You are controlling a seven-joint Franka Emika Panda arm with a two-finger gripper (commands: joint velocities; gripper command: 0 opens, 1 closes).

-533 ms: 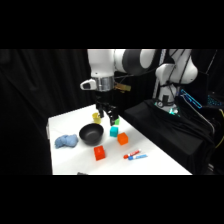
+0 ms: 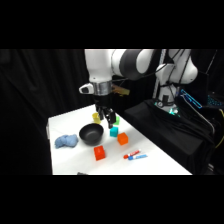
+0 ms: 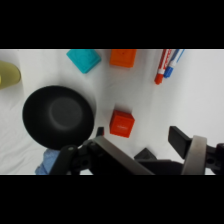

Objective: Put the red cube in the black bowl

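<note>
While the gripper (image 2: 106, 118) hangs above the table (image 2: 165, 162), fingers spread apart and holding nothing, red cube (image 3: 122, 123) on the tabletop just beyond the fingertips, black bowl (image 3: 57, 115) beside it, teal cube (image 3: 84, 59) and paler orange cube (image 3: 123, 57) farther off

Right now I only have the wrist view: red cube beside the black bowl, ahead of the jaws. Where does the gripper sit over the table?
Observer: In the side view the gripper shows behind the black bowl's far rim, next to the teal cube.
Operator: And the red cube from there?
Observer: The red cube stands on the bowl's near side, toward the table's front edge, well apart from the gripper.
Operator: Something blue is cut off at my frame's bottom.
Observer: It is a blue cloth lump, lying whole on the table on the bowl's side away from the cubes.
</note>
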